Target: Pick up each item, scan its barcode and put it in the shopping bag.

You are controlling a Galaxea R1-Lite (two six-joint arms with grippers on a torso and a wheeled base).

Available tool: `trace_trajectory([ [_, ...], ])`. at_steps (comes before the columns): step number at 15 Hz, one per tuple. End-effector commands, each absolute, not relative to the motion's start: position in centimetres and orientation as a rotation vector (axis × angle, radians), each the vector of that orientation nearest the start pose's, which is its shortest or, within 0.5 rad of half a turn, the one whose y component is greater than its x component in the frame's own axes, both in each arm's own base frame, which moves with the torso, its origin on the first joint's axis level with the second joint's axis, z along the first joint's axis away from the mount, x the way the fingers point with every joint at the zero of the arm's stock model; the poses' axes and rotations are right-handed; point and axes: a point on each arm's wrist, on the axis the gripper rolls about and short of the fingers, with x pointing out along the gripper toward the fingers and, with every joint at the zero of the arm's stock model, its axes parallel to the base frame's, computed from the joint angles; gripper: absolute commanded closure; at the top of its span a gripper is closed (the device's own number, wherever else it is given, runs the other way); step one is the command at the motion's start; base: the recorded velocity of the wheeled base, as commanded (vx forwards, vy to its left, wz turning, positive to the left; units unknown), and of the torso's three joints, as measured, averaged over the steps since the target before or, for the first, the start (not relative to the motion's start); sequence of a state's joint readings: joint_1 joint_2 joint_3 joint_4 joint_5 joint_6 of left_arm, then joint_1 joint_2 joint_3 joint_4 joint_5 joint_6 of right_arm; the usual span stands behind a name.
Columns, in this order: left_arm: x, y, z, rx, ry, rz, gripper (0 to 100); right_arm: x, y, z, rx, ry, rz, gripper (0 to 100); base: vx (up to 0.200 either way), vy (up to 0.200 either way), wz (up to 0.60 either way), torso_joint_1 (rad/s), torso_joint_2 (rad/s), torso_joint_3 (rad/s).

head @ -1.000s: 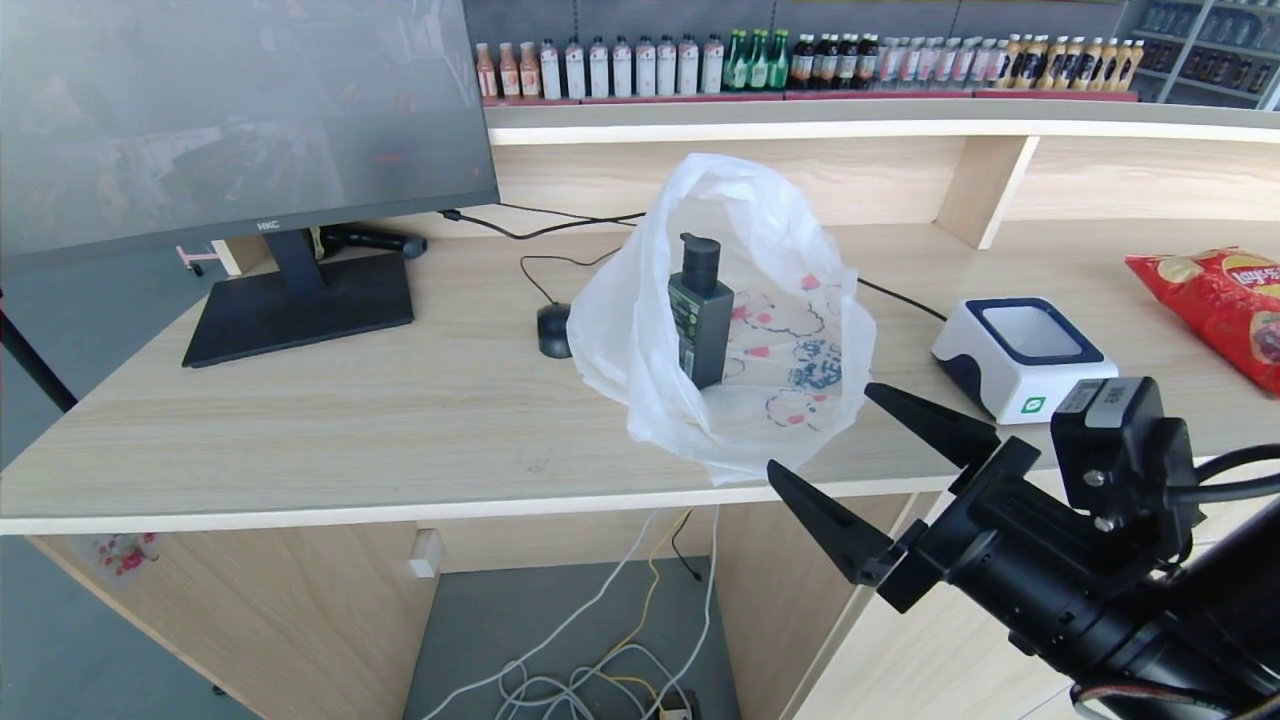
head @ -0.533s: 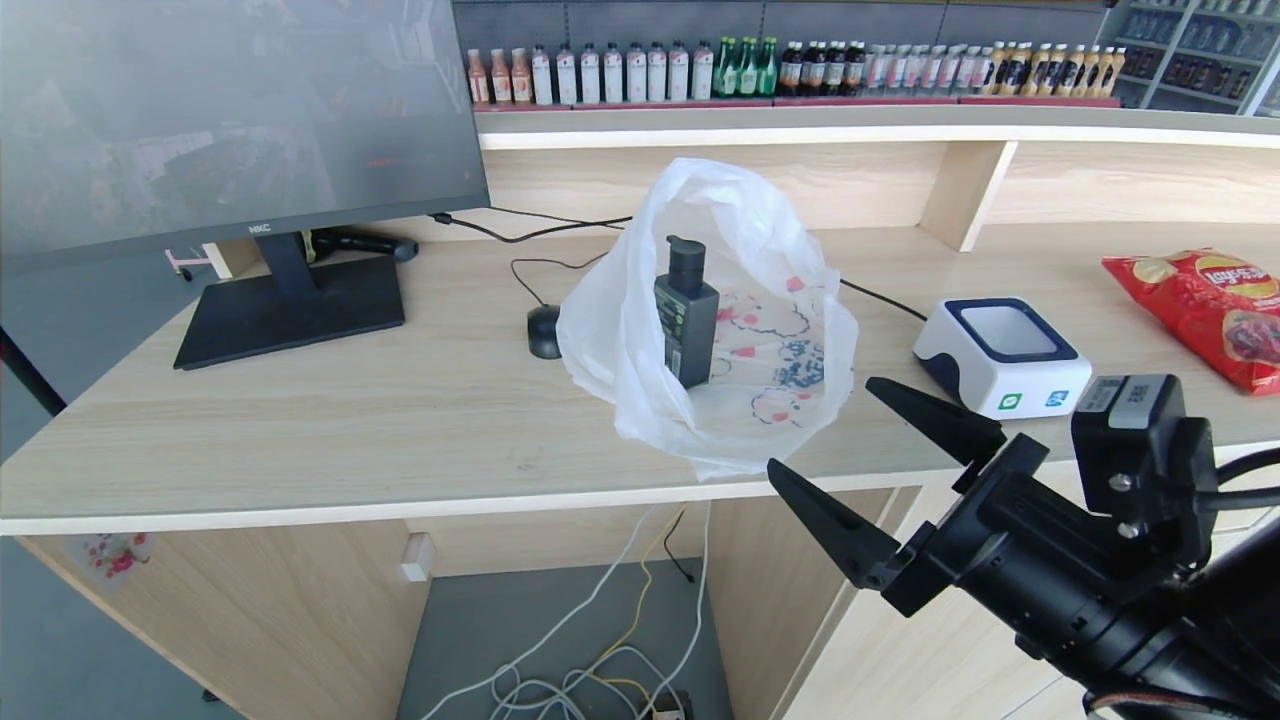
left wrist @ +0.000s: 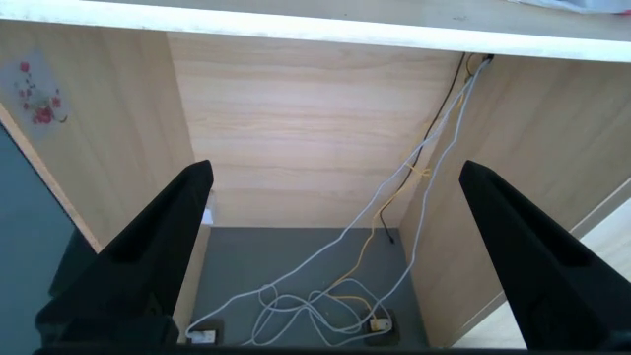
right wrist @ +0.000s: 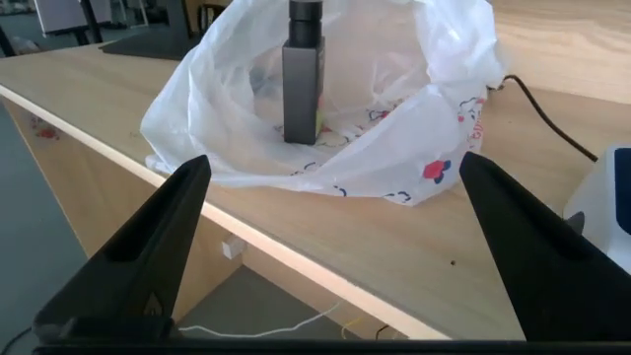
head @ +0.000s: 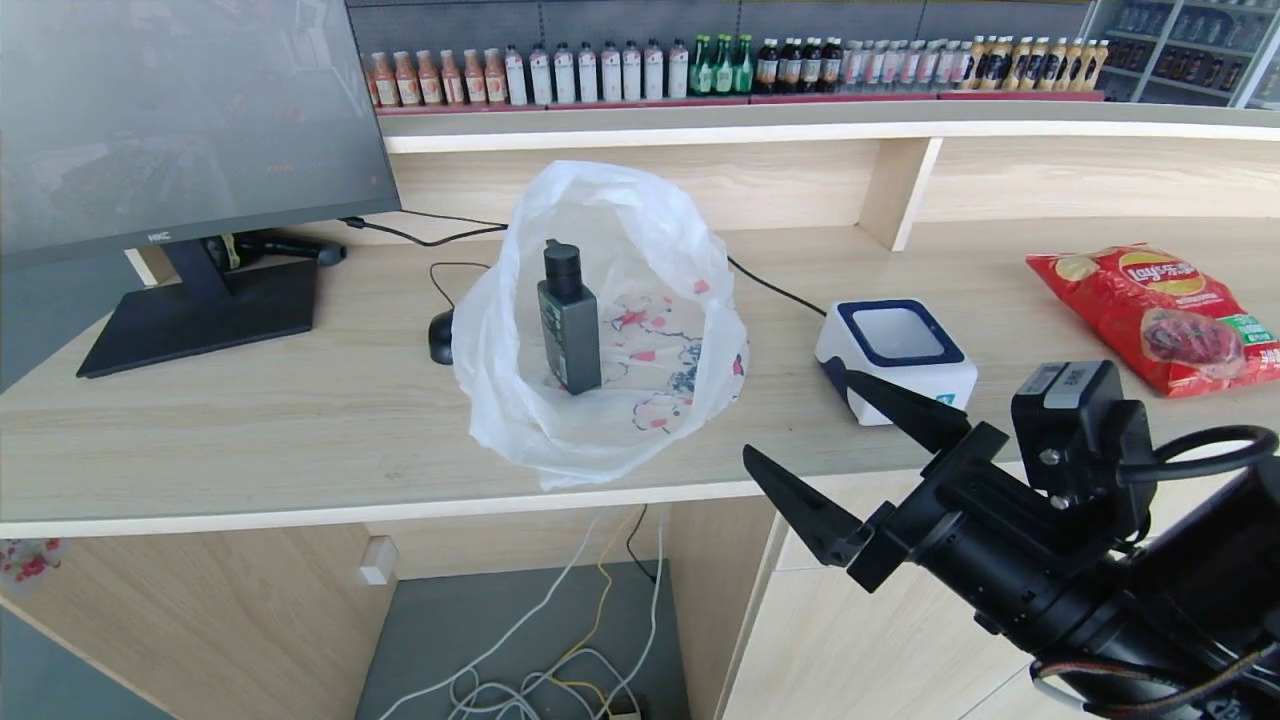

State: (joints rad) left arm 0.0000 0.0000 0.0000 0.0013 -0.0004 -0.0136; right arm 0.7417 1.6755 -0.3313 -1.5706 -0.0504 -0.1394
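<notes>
The 2 fingers (head: 812,508) of my right gripper (head: 792,412) were spread wide apart and held nothing. That gripper hung just in front of the counter (head: 250,420), near its front edge, and it pointed at the shopping bag (head: 640,420). In the right wrist view I saw the white bag straight ahead between the 2 fingers.

The fingers (left wrist: 158,256) of my left gripper (left wrist: 335,170) were wide apart too, with nothing in them. It sat low and faced the space under the counter, where some cables (left wrist: 335,286) lay on the floor.

The shopping bag sat open on the counter, close to the front edge. 1 dark bottle (head: 570,320) stood upright inside it. The scanner (head: 895,360), a white box with a blue top, sat on the counter to the right of the bag. A red bag of chips (head: 1160,320) lay flat on the counter further right, well apart from the shopping bag.

On the left side of the counter stood a monitor (head: 150,110). A black mouse (head: 440,337) lay just beside the shopping bag. Far behind, drink bottles (head: 700,70) stood in a row on a shelf (head: 700,100).
</notes>
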Motion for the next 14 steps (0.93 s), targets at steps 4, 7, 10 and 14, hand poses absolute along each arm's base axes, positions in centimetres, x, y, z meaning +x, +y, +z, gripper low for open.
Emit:
trace_trajectory([
  [4, -2.28, 0.0, 7.55, -0.014, 0.0, 0.0, 0, 17.64, 17.64, 17.18, -0.021, -0.277, 0.719, 0, 0.0, -0.2, 0.0, 0.004, 0.0, 0.001],
  [7, -2.28, 0.0, 7.53, -0.014, 0.002, 0.0, 0, 17.71, 17.77, 17.16, -0.015, -0.274, 0.721, 0, 0.0, -0.2, 0.0, 0.005, 0.01, 0.001],
  [10, -2.28, 0.0, 7.53, -0.014, 0.002, 0.0, 0, 17.61, 17.67, 17.18, -0.016, -0.275, 0.723, 0, 0.0, -0.2, 0.0, 0.001, 0.01, 0.002],
  [14, -2.28, 0.0, 7.53, -0.014, 0.002, 0.0, 0, 17.63, 17.64, 17.32, -0.013, -0.28, 0.721, 0, 0.0, -0.2, 0.0, 0.004, 0.0, 0.0],
])
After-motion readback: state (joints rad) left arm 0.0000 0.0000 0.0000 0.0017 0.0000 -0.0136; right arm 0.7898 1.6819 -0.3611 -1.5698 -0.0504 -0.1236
